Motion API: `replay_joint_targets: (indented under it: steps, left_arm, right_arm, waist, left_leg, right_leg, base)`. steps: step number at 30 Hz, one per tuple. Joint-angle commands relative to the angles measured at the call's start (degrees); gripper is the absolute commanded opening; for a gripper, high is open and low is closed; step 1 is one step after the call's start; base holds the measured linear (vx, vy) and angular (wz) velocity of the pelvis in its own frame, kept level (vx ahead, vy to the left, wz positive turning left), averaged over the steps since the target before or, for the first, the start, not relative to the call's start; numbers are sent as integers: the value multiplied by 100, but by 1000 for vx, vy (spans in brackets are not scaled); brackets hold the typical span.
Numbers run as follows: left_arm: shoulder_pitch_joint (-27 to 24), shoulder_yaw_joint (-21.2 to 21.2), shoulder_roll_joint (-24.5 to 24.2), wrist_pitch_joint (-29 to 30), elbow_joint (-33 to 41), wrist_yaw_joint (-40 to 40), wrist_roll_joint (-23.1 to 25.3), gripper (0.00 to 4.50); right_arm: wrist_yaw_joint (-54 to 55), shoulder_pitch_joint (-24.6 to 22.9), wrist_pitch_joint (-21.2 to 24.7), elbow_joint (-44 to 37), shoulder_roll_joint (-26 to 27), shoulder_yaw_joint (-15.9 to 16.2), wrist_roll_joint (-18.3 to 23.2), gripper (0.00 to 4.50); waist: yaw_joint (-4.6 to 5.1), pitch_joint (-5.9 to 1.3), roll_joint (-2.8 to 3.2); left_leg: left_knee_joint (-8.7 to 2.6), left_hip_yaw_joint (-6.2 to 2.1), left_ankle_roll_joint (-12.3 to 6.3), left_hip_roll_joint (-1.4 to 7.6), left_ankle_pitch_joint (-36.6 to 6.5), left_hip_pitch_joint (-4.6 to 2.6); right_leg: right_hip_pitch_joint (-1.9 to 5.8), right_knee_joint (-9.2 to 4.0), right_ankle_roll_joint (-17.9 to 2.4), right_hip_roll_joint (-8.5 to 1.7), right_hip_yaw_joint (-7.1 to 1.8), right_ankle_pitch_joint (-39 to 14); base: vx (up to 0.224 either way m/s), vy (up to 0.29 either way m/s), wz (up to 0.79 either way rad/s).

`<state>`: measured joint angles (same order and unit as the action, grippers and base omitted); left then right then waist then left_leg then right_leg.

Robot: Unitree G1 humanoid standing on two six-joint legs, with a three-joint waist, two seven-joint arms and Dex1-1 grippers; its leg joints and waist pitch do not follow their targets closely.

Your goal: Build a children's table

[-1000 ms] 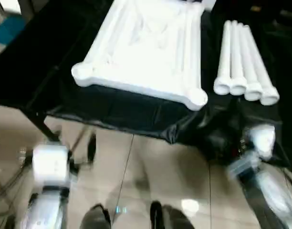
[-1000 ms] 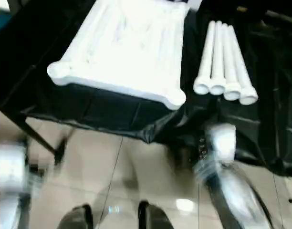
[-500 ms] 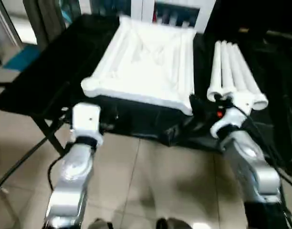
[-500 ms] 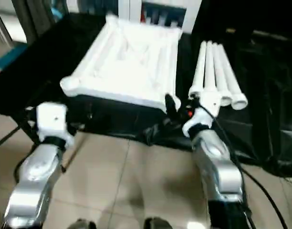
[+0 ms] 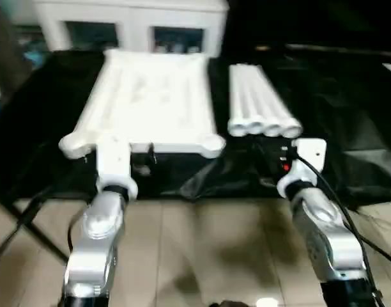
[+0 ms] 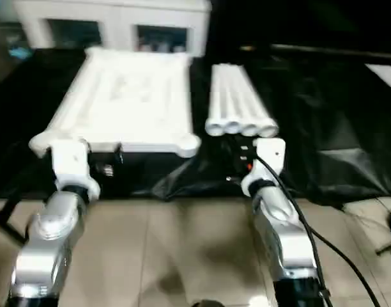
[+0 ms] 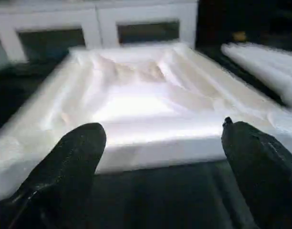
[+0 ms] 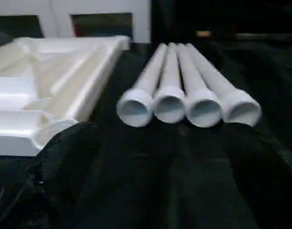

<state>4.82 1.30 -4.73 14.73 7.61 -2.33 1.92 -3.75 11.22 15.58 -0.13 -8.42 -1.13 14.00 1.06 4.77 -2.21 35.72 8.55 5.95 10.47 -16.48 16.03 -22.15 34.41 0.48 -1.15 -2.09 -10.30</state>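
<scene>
The children's table lies in parts on a black-covered work table. Its white top (image 5: 147, 99) rests upside down with rounded corner sockets, and several white legs (image 5: 256, 105) lie side by side just right of it, open ends toward me. My left gripper (image 7: 162, 128) is open, its black fingers (image 7: 69, 162) spread wide in front of the top's near edge, touching nothing. My right gripper (image 8: 160, 143) is also open and empty, a short way in front of the legs' (image 8: 186, 102) open ends.
A white cabinet (image 5: 131, 22) with glass-fronted compartments stands behind the work table. Black cloth (image 5: 349, 121) covers the table and hangs over its front edge. Below my forearms is tiled floor (image 5: 202, 249). A black cable (image 5: 339, 211) runs along my right forearm.
The camera has tilted up. Both arms have moved forward to the work table's front edge, the left before the top, the right before the legs. Both grippers stayed open.
</scene>
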Motion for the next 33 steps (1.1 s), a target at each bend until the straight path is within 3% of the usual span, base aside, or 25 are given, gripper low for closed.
replay_joint_targets:
  steps: [1,4,6,8,9,11,13,15,17,18,19,20,21,22,23,24,25,26,27,28,29,30,31,32,33]
  left_arm:
    - [-81,170,-46,62,179,14,-26,442]
    - [-115,249,-29,89,262,65,-34,442]
    - [-113,246,-24,106,322,90,-45,442]
    - [-115,228,-34,121,376,110,-52,442]
    - [-131,210,-27,131,414,122,-49,442]
    - [-132,181,-8,127,446,127,-39,442]
    - [-137,143,-10,112,446,102,-11,442]
    - [-140,145,4,122,458,81,0,442]
    - [-143,159,9,136,468,67,-2,442]
    - [-142,163,7,141,467,61,-5,442]
    - [-138,168,1,148,466,57,-11,442]
    - [-132,168,-5,154,462,54,-15,442]
    - [-128,164,-12,163,465,55,-18,442]
    - [-128,164,-12,163,465,55,-18,442]
    - [-127,153,-20,172,471,53,-17,442]
    - [-126,148,-23,175,473,51,-16,442]
    - [-122,131,-29,181,476,51,-14,442]
    - [-123,126,-31,182,478,51,-12,442]
    - [-121,124,-31,183,477,50,-11,442]
    - [-106,122,-34,186,464,42,-3,442]
    - [-104,117,-37,186,462,35,5,442]
    - [-95,106,-42,193,459,23,19,442]
    - [-92,95,-46,196,462,18,31,442]
    - [-98,66,-58,201,483,13,49,442]
    - [-99,55,-61,203,490,11,56,442]
  right_arm:
    - [-48,73,-9,-158,60,44,22,450]
    - [-87,71,-22,-104,67,69,-33,450]
    - [-133,69,-5,-130,74,69,-8,450]
    - [-148,66,-1,-161,82,79,-15,450]
    - [-159,51,5,-188,80,70,-16,450]
    - [-173,76,-2,-166,87,61,-34,450]
    - [-181,81,-6,-149,97,53,-42,450]
    - [-186,59,1,-165,115,24,-16,450]
    - [-178,49,10,-151,128,16,-11,450]
    - [-172,45,36,-145,139,9,3,450]
    - [-169,41,63,-140,152,1,14,450]
    - [-174,41,66,-131,149,7,0,450]
    - [-185,40,56,-131,148,14,-18,450]
    - [-185,40,56,-131,148,14,-18,450]
    - [-187,35,38,-145,156,10,-31,450]
    - [-187,33,29,-150,157,7,-35,450]
    - [-187,35,23,-157,159,-7,-35,450]
    - [-186,35,21,-160,160,-11,-34,450]
    - [-186,38,22,-159,161,-14,-35,450]
    - [-185,60,26,-146,167,-26,-42,450]
    - [-186,64,27,-145,168,-29,-45,450]
    - [-189,74,33,-143,170,-36,-50,450]
    - [-190,74,37,-149,168,-40,-52,450]
    - [-202,52,38,-173,161,-46,-52,450]
    - [-205,43,38,-182,156,-46,-54,450]
  waist:
    - [-104,-473,-12]
    - [-136,-490,27]
    - [-153,-504,46]
    - [-146,-474,61]
    - [-148,-457,44]
    - [-240,-438,-22]
    - [-304,-510,10]
    - [-281,-530,61]
    - [-152,-543,57]
    - [-153,-535,54]
    - [-185,-510,-58]
    - [-208,-518,66]
    - [-185,-417,-9]
    - [-205,-391,27]
    - [-107,-395,12]
    - [-177,-385,-129]
    - [-517,-632,-162]
    - [-604,-607,-118]
    - [-709,-570,-49]
    - [-790,-559,112]
    - [-463,-545,399]
    - [-173,-642,813]
    - [-233,-522,446]
    - [-229,-519,409]
    - [-204,-585,407]
  left_leg:
    - [-400,88,-750,-158,-703,137]
    - [-447,71,-909,-129,-474,108]
    - [-509,58,-1071,-64,-344,2]
    - [-574,86,-1421,1,-406,-229]
    - [-569,113,-1472,-23,-492,-226]
    - [-461,153,-1357,-179,-509,-37]
    - [-467,100,-1269,-227,63,12]
    - [-525,62,-1342,-178,310,-112]
    - [-547,-94,-1909,-80,870,-449]
    - [-524,-91,-2033,-102,844,-470]
    - [-439,-1,-2129,-267,598,-303]
    - [-467,228,-1521,-221,78,-641]
    - [-653,215,-888,-25,-234,-799]
    - [-726,225,-689,55,-396,-892]
    - [-798,242,-461,176,-620,-1161]
    - [-674,75,-882,-39,-358,-582]
    - [275,96,-1293,-622,-293,164]
    - [590,-101,-1119,-397,-213,418]
    - [823,-295,-794,-148,-175,687]
    - [762,-580,-143,233,13,934]
    - [-295,-608,67,243,1063,389]
    - [-292,-1039,210,70,1960,-453]
    - [-311,-1144,-1114,579,1465,-309]
    - [-382,-1008,-1190,567,1035,-280]
    - [-387,-986,-1340,501,940,-379]
  right_leg:
    - [552,-455,-1775,-226,-181,-1983]
    - [580,-366,-2138,-190,-105,-1270]
    - [530,-284,-2255,-188,-2,-890]
    - [395,-214,-2397,-241,133,-586]
    - [420,-237,-2419,-267,126,-673]
    - [739,-381,-2365,-365,-63,-1295]
    - [879,-349,-2154,-296,-59,-1039]
    - [767,-263,-2063,-240,46,-711]
    - [441,-80,-1829,-204,283,-224]
    - [425,-78,-1818,-246,284,-235]
    - [625,-164,-1892,-319,148,-358]
    - [514,-217,-2081,-189,-65,-1002]
    - [303,-40,-1965,-76,78,-780]
    - [187,40,-1849,-110,137,-789]
    - [-85,200,-1641,-157,294,-769]
    - [323,113,-1440,-293,260,-390]
    - [1403,-273,-1918,-915,-726,-153]
    - [1522,-422,-2577,-1227,-983,212]
    - [1610,-480,-3075,-1444,-1124,764]
    - [1576,-305,-3281,-1343,-919,1835]
    - [905,401,-1952,-85,225,1712]
    - [-254,1163,-994,208,724,-316]
    - [-319,1132,166,-232,569,-1373]
    - [-340,1139,248,-254,599,-1126]
    - [-408,1093,252,-263,644,-879]
  base:
    - [69,-10,15]
    - [68,1,10]
    - [67,19,7]
    - [105,28,14]
    - [118,21,16]
    - [59,42,12]
    - [58,55,7]
    - [71,53,6]
    - [109,28,7]
    - [105,22,11]
    - [38,93,14]
    - [38,93,14]
    - [39,78,-19]
    - [85,18,-48]
    - [85,18,-48]
    - [65,11,-44]
    - [36,105,-2]
    - [36,105,-2]
    - [69,189,28]
    - [36,134,12]
    - [36,134,12]
    - [-7,60,-15]
    - [56,9,-9]
    - [56,9,-9]
    - [102,18,16]
